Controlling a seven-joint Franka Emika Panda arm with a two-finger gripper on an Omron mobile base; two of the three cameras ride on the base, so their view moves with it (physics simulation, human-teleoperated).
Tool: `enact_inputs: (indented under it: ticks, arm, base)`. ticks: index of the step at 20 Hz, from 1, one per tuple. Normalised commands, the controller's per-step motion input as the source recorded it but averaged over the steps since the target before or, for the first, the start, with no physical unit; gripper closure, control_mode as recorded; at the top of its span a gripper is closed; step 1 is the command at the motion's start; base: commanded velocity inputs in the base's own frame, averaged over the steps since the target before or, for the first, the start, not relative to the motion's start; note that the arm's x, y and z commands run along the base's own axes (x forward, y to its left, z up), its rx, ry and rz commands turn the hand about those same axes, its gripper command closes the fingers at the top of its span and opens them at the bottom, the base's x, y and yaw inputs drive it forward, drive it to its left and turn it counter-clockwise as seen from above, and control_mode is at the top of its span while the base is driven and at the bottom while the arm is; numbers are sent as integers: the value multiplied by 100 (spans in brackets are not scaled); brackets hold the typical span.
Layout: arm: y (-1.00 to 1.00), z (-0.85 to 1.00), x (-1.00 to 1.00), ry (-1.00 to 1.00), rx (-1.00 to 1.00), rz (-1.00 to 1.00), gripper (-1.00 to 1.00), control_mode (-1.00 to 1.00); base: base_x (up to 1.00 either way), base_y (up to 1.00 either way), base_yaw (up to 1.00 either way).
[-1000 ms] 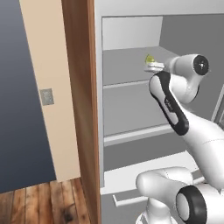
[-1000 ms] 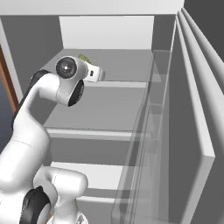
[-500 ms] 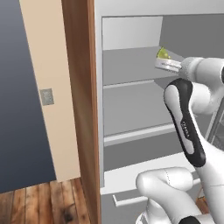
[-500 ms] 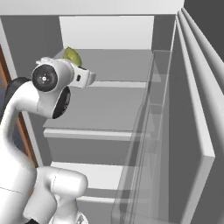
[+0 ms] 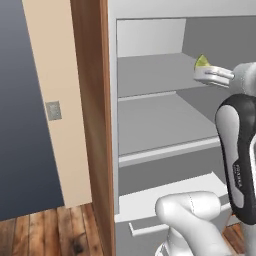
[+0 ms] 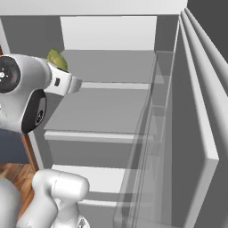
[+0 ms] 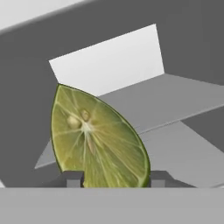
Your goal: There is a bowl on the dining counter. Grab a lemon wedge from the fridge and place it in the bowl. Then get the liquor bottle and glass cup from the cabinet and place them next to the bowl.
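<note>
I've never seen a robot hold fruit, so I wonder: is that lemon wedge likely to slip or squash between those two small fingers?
The lemon wedge looks small, so probably light. Its cut face looks wet, so it may be slippery. The gripper pinches only its lower edge, so it might pivot.

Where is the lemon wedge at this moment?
The lemon wedge sits between the pincer fingertips in the hand view, raised above the fridge shelves, at the right of the left base view.
</note>
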Motion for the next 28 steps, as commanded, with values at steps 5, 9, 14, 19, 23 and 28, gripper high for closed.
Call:
enact_inputs:
  ticks: [5, 9, 14, 19, 23, 28]
  arm:
    - [14, -9, -95, 8, 0, 0, 100, -100]
    - [21, -6, -58, 12, 0, 0, 100, -100]
    - [19, -2, -11, 11, 0, 0, 100, -100]
    - [18, -8, 0, 7, 0, 0, 100, -100]
    - [0, 0, 0, 0, 0, 0, 100, -100]
    - [1, -1, -22, 0, 0, 0, 100, 100]
  base:
    - [0, 0, 0]
    - [0, 0, 0]
    - [0, 0, 0]
    - [0, 0, 0]
    - [0, 0, 0]
    - [-39, 6, 0]
